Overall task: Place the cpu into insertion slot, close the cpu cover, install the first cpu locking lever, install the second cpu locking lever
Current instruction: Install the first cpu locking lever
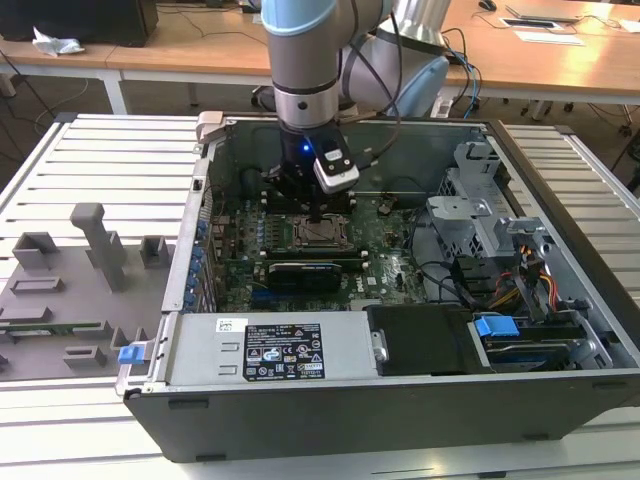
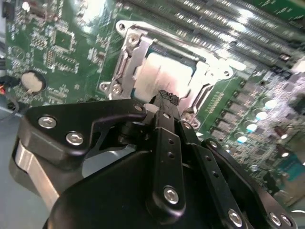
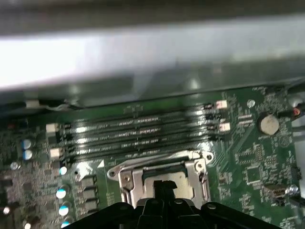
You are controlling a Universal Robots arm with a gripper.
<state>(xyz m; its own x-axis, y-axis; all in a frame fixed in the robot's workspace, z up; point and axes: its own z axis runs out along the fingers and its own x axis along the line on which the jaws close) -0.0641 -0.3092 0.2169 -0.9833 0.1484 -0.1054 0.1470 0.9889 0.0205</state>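
Here, I am hovering the pincer point(image 2: 164, 98), fingers pressed together and gripping nothing, directly over the cpu point(image 2: 169, 71), which is sitting in the insertion slot point(image 2: 153, 47) beneath the lowered cpu cover point(image 2: 131, 59), at the motherboard's point(image 1: 390, 265) centre.

A robotics lab or workshop: an opened grey metal computer case point(image 1: 400, 400) lies on a slatted aluminium workbench point(image 1: 90, 160), with long wooden desks point(image 1: 200, 50) behind.

Gripper point(image 1: 318, 213) sits right over insertion slot point(image 1: 320, 234), frame centre; memory slots point(image 3: 138, 133) crowd behind, black card point(image 1: 305, 272) in front, drive cage point(image 1: 480, 210) blocks right side.
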